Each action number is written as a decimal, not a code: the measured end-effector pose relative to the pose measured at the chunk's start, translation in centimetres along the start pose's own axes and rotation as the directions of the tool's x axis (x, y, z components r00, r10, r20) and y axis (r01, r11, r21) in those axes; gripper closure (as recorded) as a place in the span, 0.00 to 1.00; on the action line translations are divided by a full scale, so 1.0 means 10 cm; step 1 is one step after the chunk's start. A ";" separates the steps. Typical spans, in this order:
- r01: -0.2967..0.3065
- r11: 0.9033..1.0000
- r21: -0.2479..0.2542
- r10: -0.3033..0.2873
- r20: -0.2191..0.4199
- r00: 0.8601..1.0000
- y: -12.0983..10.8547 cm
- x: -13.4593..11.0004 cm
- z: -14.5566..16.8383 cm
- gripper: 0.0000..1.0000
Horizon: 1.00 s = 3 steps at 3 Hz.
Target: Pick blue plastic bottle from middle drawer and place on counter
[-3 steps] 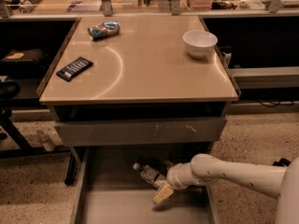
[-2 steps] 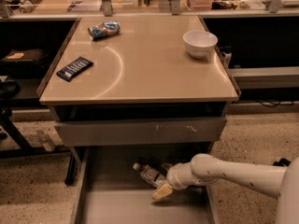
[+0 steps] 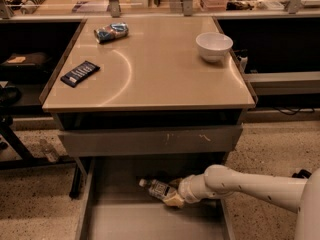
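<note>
**Closing in on the bottle**

Logged the gripper (image 3: 173,199) in the lower centre of the frame, in the middle drawer (image 3: 100,219), higher and a touch further left than a second ago. Found it then tipped down toward the bare drawer floor, below and right of the blue plastic bottle (image 3: 159,188), with a strip of floor between. Found it now lifted off that slant, lying more level, right up against the bottle's lower-right end. Seen no gap any longer; touching or merely overlapping, cannot tell. Noted most of the shift in the last stretch.
</note>
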<state>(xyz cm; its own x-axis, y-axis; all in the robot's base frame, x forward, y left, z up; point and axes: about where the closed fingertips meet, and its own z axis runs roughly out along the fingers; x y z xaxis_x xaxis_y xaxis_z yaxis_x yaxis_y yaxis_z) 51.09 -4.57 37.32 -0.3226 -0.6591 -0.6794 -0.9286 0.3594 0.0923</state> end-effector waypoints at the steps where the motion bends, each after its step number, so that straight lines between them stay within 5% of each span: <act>1: 0.000 1.000 0.000 0.000 0.000 1.000 0.00 0.00 0.00 0.89; 2: -0.016 1.000 -0.024 0.015 -0.007 1.000 0.03 0.07 -0.12 1.00; 3: -0.017 0.999 -0.046 0.017 0.005 1.000 0.09 0.05 -0.46 1.00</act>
<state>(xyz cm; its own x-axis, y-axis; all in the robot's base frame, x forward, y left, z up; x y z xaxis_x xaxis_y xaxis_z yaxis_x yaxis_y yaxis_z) 49.20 -7.62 40.39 -0.3374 -0.6493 -0.6815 -0.9306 0.3394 0.1373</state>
